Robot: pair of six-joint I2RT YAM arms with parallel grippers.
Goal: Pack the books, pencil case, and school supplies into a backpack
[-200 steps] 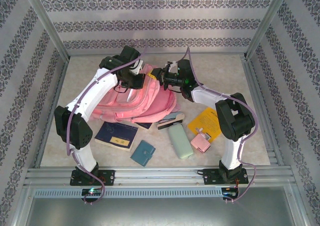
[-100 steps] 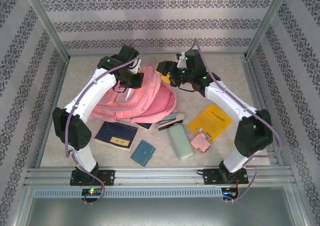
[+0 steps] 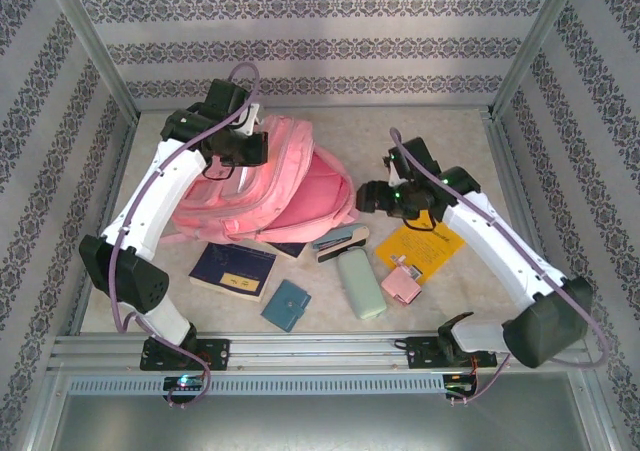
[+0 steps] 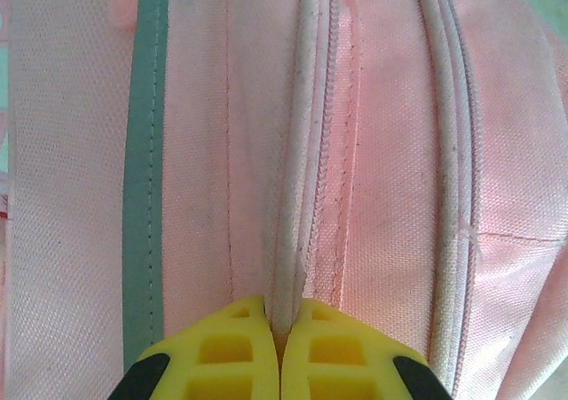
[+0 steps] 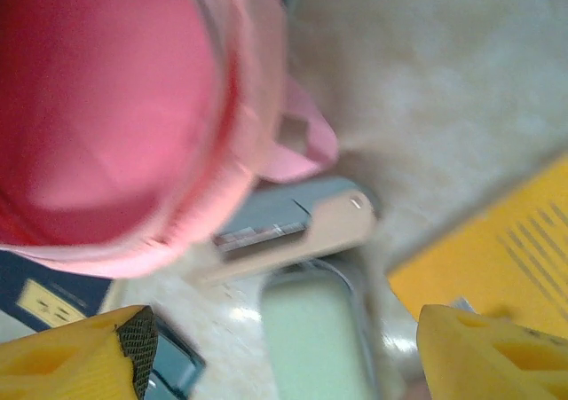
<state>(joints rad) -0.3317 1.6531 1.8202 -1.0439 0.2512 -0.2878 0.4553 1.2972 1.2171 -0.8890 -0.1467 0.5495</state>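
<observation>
The pink backpack [image 3: 262, 186] lies at the back left with its mouth gaping to the right. My left gripper [image 3: 246, 147] is shut on its pale piped zip edge [image 4: 297, 196], yellow fingertips [image 4: 231, 347] pressed together. My right gripper [image 3: 367, 199] hangs open by the mouth, above the teal-and-brown stapler [image 3: 340, 241] and the mint pencil case [image 3: 360, 283]. In the right wrist view its fingers [image 5: 71, 356] stand wide apart over the pencil case [image 5: 311, 338], touching nothing. A yellow book [image 3: 425, 243], a small pink item [image 3: 402, 287], a navy book [image 3: 233, 269] and a teal notebook [image 3: 286, 304] lie on the table.
Another dark book [image 3: 290, 249] pokes out from under the backpack's front edge. Metal frame rails [image 3: 300, 349] bound the table, with patterned walls behind. Bare tabletop [image 3: 430, 141] lies behind my right arm.
My right gripper has opened, left the backpack's rim and swung right and nearer, over the stapler. My left arm has pulled the backpack's edge to the left, widening the mouth.
</observation>
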